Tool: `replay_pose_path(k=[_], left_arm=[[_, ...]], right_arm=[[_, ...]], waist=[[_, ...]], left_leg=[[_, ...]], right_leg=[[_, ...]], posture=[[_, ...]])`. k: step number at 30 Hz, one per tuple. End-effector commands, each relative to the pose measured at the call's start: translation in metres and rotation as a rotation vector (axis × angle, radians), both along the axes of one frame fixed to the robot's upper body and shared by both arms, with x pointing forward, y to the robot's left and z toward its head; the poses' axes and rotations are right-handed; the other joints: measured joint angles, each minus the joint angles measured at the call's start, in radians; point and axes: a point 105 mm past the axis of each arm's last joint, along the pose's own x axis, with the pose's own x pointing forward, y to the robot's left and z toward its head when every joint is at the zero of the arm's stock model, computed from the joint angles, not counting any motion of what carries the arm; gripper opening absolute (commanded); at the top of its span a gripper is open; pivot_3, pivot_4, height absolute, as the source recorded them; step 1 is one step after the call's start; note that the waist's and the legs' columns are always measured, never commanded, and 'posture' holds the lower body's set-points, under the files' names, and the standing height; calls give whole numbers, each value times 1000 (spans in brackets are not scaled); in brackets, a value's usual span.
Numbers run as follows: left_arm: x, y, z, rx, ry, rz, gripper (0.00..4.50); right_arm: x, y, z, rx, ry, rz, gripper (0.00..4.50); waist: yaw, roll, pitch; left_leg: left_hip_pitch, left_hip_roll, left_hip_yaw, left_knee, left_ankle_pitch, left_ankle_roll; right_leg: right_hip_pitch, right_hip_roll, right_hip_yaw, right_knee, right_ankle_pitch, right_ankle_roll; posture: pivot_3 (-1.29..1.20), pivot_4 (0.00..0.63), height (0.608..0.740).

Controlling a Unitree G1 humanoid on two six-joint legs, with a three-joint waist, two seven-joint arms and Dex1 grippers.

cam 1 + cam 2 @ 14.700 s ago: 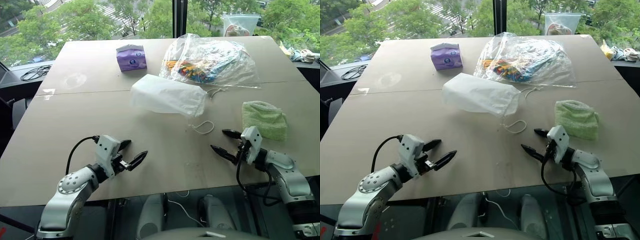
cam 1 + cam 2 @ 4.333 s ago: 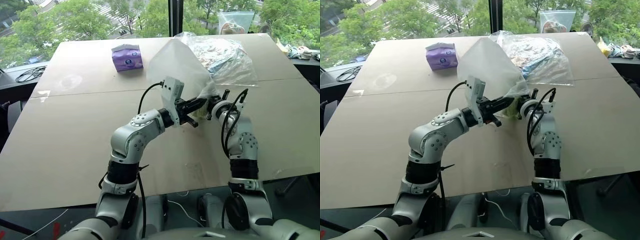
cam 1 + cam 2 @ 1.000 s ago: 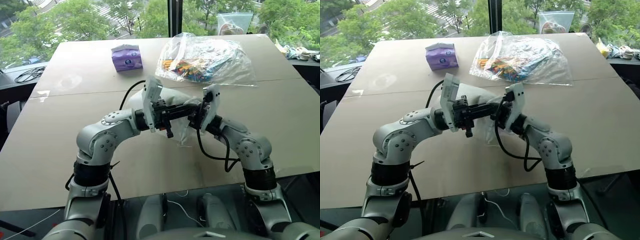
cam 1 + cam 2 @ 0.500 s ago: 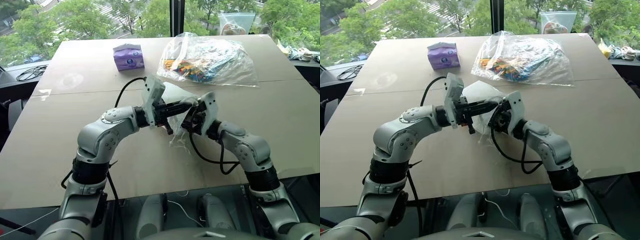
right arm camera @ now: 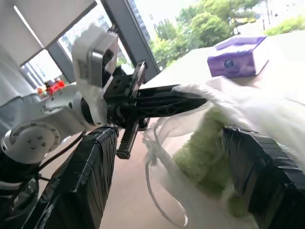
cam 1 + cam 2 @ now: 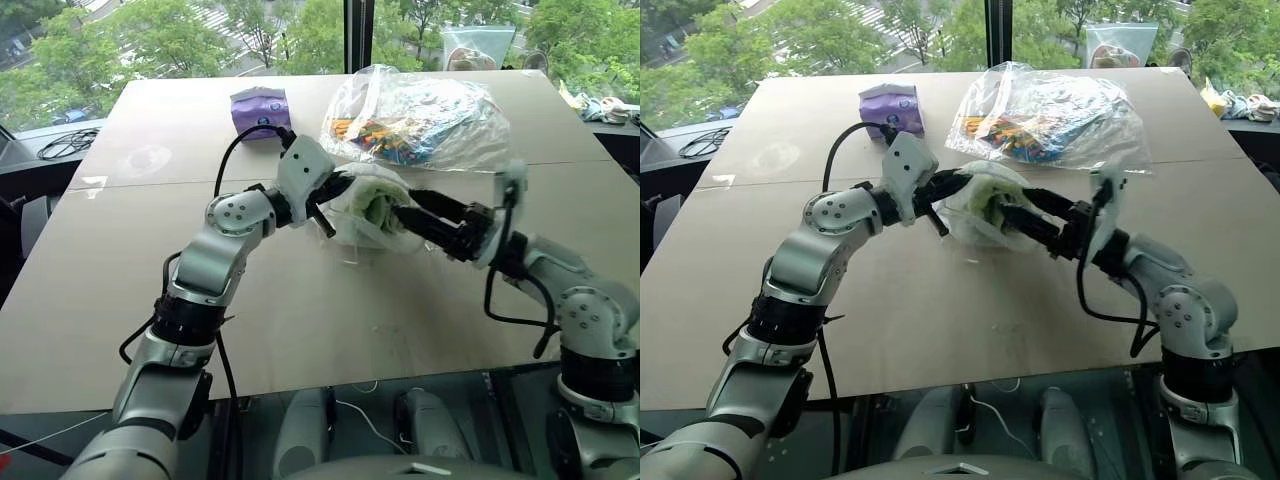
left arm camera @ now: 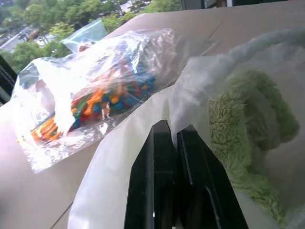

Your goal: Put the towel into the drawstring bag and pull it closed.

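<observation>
Left gripper (image 6: 345,186) with jaws shut, right gripper (image 6: 408,208) with jaws spread, tips nearly meeting.

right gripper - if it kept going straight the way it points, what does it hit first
The right gripper is open and aimed at the drawstring bag; it would likely meet the bag and the towel inside first, though depth is unclear.

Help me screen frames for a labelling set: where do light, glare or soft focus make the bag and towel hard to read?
Left eye view: even daylight, the towel reads green through the drawstring bag. Left wrist view: left gripper fingers sharp, the clear plastic bag behind softer. Right wrist view: bright window sky washes out the bag's fabric; right gripper fingers loom dark and soft.
</observation>
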Motion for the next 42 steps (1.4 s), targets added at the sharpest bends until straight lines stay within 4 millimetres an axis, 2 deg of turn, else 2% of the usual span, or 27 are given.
replay_pose_path(k=[1,3,5,10,12,17,21,28,35,38,42], left_arm=[[3,-3,20,-22,-97,9,0],[8,-3,27,-36,-129,35,0],[14,1,34,-60,-152,73,0],[16,2,34,-64,-148,79,0],[16,2,32,-62,-144,77,0],[14,1,31,-79,-132,74,0],[14,2,31,-93,-121,76,0],[15,3,30,-92,-116,80,0],[16,4,28,-94,-109,87,0],[17,5,28,-94,-108,92,0],[18,7,28,-95,-108,100,0]], right_arm=[[-19,3,17,75,-43,78,3659],[-11,-8,10,17,-57,-31,3659],[0,-22,-18,-204,-59,-149,3659],[-3,-41,-73,-576,-45,-159,3659],[4,-46,-87,-670,-47,-201,3659],[30,-34,-83,-603,-87,-290,3659],[48,-27,-90,-625,-113,-324,3659],[45,1,-91,-568,-148,-200,3659],[49,18,-88,-505,-143,-177,3659],[47,19,-93,-525,-144,-161,2848],[47,15,-94,-535,-139,-170,822]], waist=[[1,0,0],[4,0,0],[8,0,0],[9,0,0],[6,0,0],[4,0,0],[11,-1,0],[7,-1,1],[6,-1,1],[9,-1,1],[7,-1,1]], left_leg=[[0,0,0,0,0,0],[0,0,0,0,0,0],[0,0,0,0,0,0],[-1,-1,2,1,0,0],[-1,0,2,1,0,0],[0,0,2,1,0,0],[-1,0,2,2,0,0],[-1,0,2,2,0,0],[-1,0,1,3,0,0],[-1,0,1,3,0,0],[-1,0,1,3,0,0]], right_leg=[[0,0,0,0,0,0],[0,0,0,0,0,0],[0,0,0,0,0,0],[0,-1,0,-2,0,0],[0,0,0,-1,0,0],[0,0,0,-1,0,1],[0,0,0,-1,0,1],[0,0,-1,-1,0,1],[0,0,-1,0,0,1],[0,0,-1,0,0,1],[0,0,-1,0,0,1]], posture=[[0,150,740],[0,150,740],[0,150,740],[0,150,740],[0,150,740],[0,150,740],[0,150,740],[0,150,740],[0,150,740],[0,150,740],[0,150,740]])
